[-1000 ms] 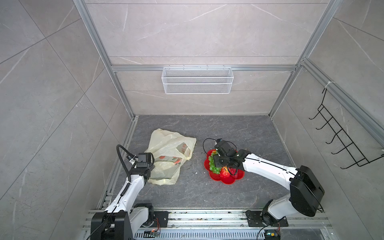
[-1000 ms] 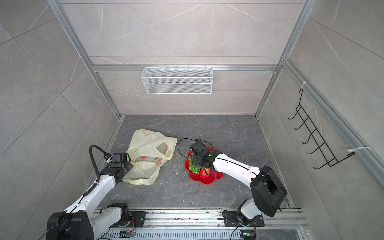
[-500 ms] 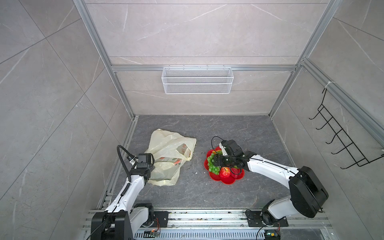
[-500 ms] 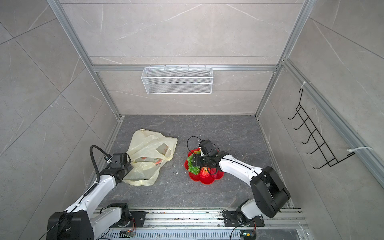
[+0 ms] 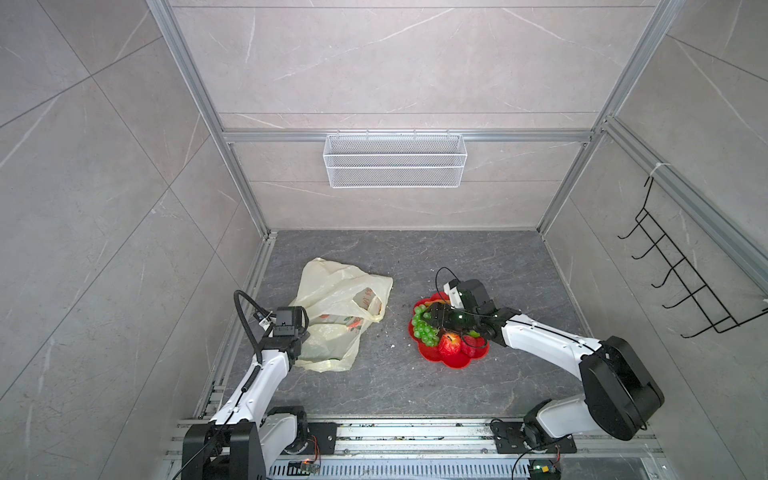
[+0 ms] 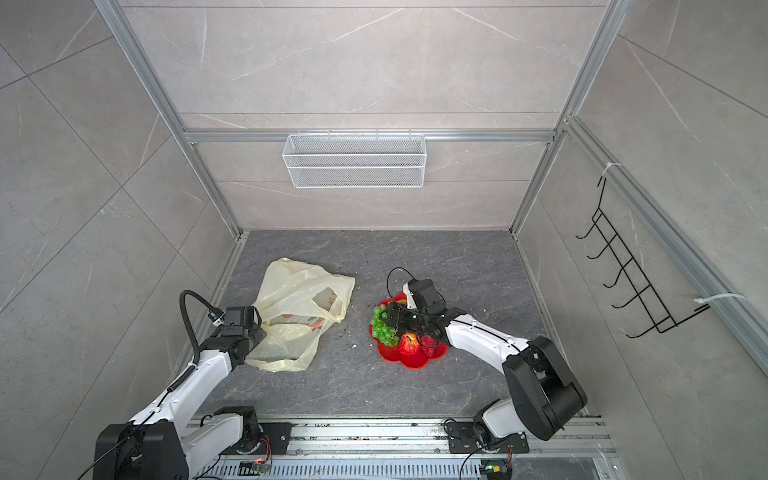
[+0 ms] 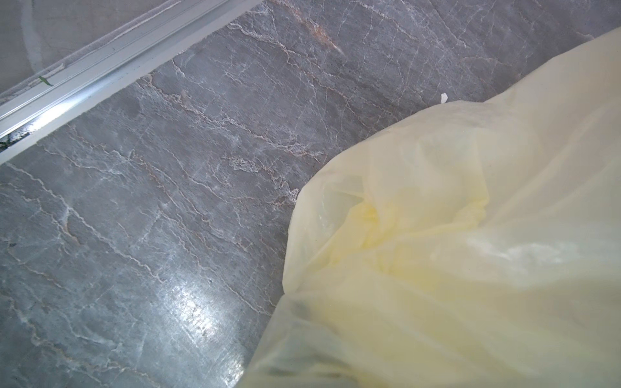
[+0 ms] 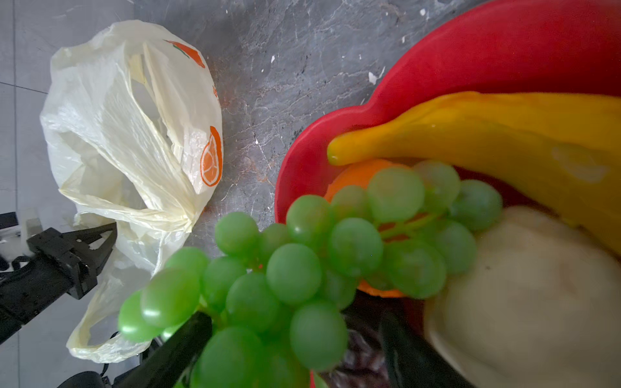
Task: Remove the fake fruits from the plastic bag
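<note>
Fruit: the fake fruits in view, grape bunch (image 8: 302, 268), banana (image 8: 487, 141), orange (image 8: 356, 174), peach (image 8: 521, 285), apple (image 5: 449, 344) and strawberry (image 5: 473, 343), lie on the red plate (image 8: 487, 50).
Bag: the plastic bag (image 5: 332, 291) slumps on the surface (image 5: 374, 386), well apart from the plate; whether it holds more fruit cannot be told.
Left: the left claw (image 8: 104, 242) pinches the bag's crumpled edge.
Right: the right claw (image 8: 295, 322) gapes wide around the grapes, gripping nothing.
Handling: the fruits look light, glossy and slippery, so they are best taken across the middle. The bag is thin and limp, so bunched film holds best.
</note>
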You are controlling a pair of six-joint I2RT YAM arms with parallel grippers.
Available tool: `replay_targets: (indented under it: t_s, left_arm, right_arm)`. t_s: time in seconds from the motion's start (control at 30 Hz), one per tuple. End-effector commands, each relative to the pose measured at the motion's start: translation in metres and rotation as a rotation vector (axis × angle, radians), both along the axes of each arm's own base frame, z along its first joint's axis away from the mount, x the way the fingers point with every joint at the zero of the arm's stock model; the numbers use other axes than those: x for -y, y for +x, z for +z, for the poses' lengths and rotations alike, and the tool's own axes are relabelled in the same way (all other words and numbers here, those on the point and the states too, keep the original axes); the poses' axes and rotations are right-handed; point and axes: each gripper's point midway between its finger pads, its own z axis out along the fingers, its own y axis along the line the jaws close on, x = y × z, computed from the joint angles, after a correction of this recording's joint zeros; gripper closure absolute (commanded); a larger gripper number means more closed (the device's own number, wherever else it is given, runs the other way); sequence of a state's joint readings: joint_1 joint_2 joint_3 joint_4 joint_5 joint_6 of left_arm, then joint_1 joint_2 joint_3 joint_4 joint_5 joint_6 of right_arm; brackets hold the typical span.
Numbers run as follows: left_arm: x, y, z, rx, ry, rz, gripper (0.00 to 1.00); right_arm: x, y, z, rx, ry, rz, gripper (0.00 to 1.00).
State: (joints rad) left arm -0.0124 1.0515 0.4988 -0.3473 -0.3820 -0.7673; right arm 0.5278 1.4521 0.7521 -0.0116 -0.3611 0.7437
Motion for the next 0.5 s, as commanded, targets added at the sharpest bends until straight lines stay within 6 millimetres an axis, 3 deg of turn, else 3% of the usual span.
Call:
replay_targets:
  t_s: [0.0,0.23,0.47]
  left_arm:
    - [-0.0001,0.0043,0.001,0.007,0.008,-0.019,0.94]
    - [0.0006,0.0052,0.0,0.006,0.007,-0.025,0.94]
    - [0.0097,0.0119,0.0003,0.019,-0.027,-0.074,0.94]
  right_arm:
    - [-0.0136,0.0038,0.0275,0.063,0.157,0.014,0.18]
    - [-0.0171,0.0039,0.0371,0.094,0.262,-0.003,0.11]
    - [-0.0131,0.0062,0.0345,0.096,0.3,-0.029,0.06]
